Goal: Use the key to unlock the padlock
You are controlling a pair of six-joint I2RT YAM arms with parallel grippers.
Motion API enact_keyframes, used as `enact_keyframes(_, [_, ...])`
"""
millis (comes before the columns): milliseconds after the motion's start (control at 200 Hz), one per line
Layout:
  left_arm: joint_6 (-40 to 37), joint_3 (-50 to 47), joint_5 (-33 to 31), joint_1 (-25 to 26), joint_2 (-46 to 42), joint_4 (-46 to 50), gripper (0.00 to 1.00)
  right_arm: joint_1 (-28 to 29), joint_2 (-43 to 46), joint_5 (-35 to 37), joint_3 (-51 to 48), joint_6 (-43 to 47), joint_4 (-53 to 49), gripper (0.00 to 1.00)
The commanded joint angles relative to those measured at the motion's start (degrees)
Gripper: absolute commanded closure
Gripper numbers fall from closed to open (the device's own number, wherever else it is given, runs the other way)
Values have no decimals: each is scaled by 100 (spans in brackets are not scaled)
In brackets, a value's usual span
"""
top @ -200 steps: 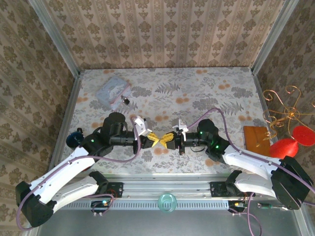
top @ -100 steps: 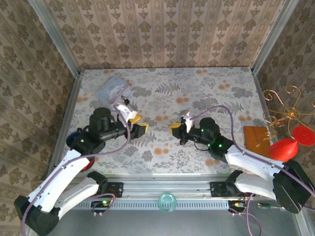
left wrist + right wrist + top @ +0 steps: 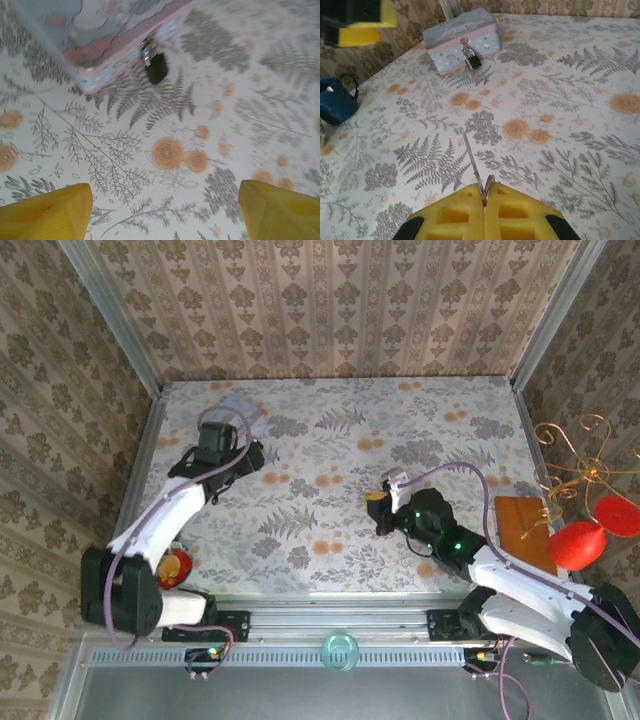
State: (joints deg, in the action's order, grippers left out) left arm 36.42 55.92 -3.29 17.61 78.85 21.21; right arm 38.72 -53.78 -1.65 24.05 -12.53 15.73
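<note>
The key is half hidden between the fingers.

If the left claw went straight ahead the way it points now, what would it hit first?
Probably the table, on a bare patch just short of the padlock fastened to the small box. The open left claw tilts down toward that spot. Depth is unclear, so the padlock could come first.

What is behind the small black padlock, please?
The padlock hangs against the front of a pale blue box with a pink band. The box looks closed, so what is inside it is hidden.
</note>
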Motion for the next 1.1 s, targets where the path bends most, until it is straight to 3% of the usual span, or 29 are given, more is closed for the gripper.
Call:
enact_keyframes(0, [963,560,-466,62,745,-121,23,-5,280,166,-154,138,-86,100])
enact_keyframes(235, [1214,2136,-1238,326,2644,392,29,-62,478,9,-540,19,303,100])
enact_keyframes(395, [1554,3068,-2133,478,3473,1115,28,-145,430,-104,-883,-114,674,100])
enact_keyframes(515, [2018,3758,-2371,549,4056,1671,31,-219,383,-173,-1092,-200,966,100])
enact_keyframes(725, [2777,4116,-2940,611,4537,2007,31,-334,297,-460,-1222,-388,1106,100])
enact_keyframes(825, [2672,4172,-3110,604,4675,1878,37,-357,289,-521,-1261,-431,1198,100])
enact_keyframes(1095, [2547,4438,-3074,498,5037,1886,36,-365,-4,-717,-1342,-571,1530,100])
